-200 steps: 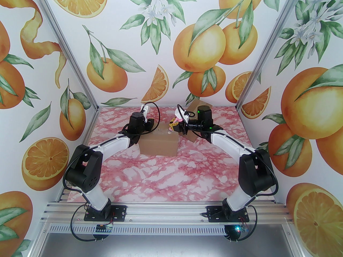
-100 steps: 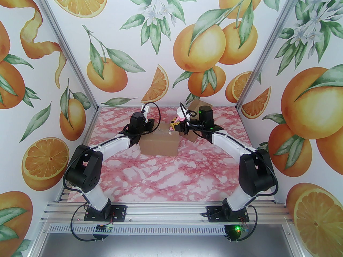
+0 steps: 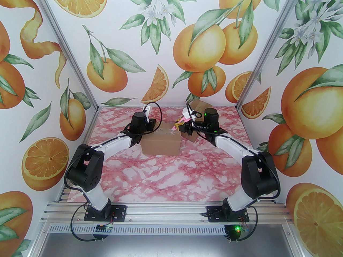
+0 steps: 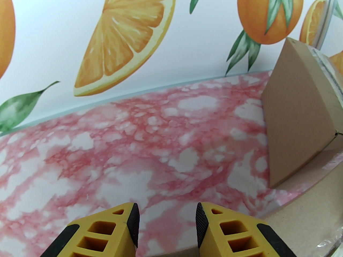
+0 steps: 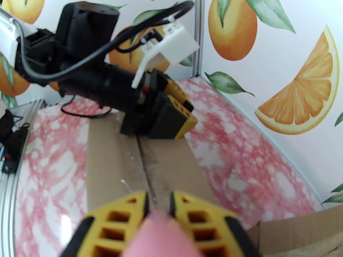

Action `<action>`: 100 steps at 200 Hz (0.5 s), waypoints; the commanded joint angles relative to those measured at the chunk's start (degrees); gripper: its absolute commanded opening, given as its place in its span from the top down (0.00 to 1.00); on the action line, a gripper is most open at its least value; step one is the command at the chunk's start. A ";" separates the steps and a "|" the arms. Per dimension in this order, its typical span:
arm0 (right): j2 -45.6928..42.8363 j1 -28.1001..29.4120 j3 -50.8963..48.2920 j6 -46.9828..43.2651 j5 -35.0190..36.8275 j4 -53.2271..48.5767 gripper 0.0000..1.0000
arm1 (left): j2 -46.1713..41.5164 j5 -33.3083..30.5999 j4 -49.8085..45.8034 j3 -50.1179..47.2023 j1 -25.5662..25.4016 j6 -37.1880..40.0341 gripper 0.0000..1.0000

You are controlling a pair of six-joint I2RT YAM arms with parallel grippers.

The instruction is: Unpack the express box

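Mid-table, nearest: express box (image 3: 160, 146) is sitting with top flaps flat. Beyond, over its left end: left gripper (image 4: 167, 218) is hovering, fingers apart, empty. Over its right end: right gripper (image 5: 158, 201) is clamping a blurred pink object (image 5: 158, 234).

The express box (image 3: 160, 144) sat on the table (image 3: 171, 181) toward its rear middle, between the two arms. The left gripper (image 4: 167, 215) hung at the box's rear left corner, and the right gripper (image 5: 159, 197), with a small object (image 5: 158, 234) between its fingers, hung over the box's right end. A second cardboard box (image 3: 199, 104) stood just right of the box, behind the right wrist.
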 commanded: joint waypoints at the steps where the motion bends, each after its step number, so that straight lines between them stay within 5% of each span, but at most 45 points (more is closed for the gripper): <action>1: -2.25 -4.04 -1.39 3.06 0.84 1.31 1.00 | 7.80 -0.60 -23.03 -5.61 1.09 -0.45 0.59; 100: -1.89 -5.46 -1.32 -4.64 2.54 -8.14 1.00 | 8.23 -0.51 -23.43 -5.16 1.02 -0.24 0.60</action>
